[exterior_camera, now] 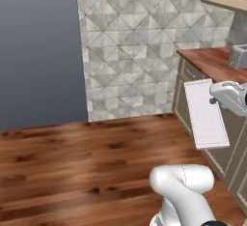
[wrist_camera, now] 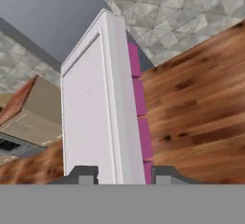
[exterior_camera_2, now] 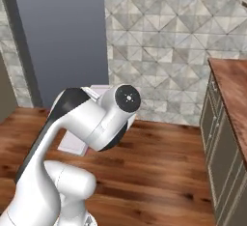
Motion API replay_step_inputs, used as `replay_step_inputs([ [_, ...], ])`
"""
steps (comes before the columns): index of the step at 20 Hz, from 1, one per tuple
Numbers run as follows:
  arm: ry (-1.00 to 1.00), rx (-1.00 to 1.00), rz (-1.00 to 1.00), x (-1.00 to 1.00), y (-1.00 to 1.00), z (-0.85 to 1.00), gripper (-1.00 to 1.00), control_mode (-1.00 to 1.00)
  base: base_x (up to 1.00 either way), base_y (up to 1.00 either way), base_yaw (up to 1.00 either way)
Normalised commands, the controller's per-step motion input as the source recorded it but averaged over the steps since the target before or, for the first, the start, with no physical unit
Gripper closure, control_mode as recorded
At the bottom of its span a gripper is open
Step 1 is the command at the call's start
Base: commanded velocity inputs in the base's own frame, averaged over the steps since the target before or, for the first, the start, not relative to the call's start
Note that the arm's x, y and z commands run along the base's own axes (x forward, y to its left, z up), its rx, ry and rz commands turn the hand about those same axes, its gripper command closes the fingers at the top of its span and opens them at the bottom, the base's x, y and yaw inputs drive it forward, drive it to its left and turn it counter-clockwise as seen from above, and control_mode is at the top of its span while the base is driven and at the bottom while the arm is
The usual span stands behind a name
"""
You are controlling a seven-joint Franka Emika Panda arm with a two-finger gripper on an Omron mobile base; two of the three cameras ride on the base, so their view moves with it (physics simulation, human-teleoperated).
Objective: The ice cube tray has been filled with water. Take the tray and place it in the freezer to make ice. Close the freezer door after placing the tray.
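- Tool (wrist_camera: 117,176) closed on ice cube tray (wrist_camera: 98,108), gripped at one end.
- Tray held tilted in air above wooden floor (exterior_camera: 72,162), beside tabletop (exterior_camera: 212,61).
- Risk judged: water spilled through tilt; slip from end-grip.

Wooden floor (exterior_camera: 72,167) (dark planks) carries the cabinets (exterior_camera: 226,148); counter (exterior_camera: 212,61) holds a toaster (exterior_camera: 239,56).

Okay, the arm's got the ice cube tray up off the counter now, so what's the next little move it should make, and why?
Probably carry it, kept level, toward the tall grey panel on the left. The gripper is shut on the ice cube tray, which hangs in the air beside the counter over the wooden floor. The tray looks tilted, and it is filled with water.
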Motion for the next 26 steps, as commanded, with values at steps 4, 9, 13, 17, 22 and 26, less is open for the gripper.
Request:
replay_step_inputs([
  [4,0.0,0.0,0.0,0.0,0.0,0.0,1.0,1.0,0.3,0.33,0.71],
  [9,0.0,0.0,0.0,0.0,0.0,0.0,1.0,1.0,0.33,0.36,0.7],
  [13,0.0,0.0,0.0,0.0,0.0,0.0,1.0,1.0,0.48,0.35,0.69],
  [17,0.0,0.0,0.0,0.0,0.0,0.0,1.0,1.0,0.63,0.27,0.71],
  [22,0.0,0.0,0.0,0.0,0.0,0.0,1.0,1.0,0.78,0.29,0.66],
  [26,0.0,0.0,0.0,0.0,0.0,0.0,1.0,1.0,0.99,0.24,0.59],
])
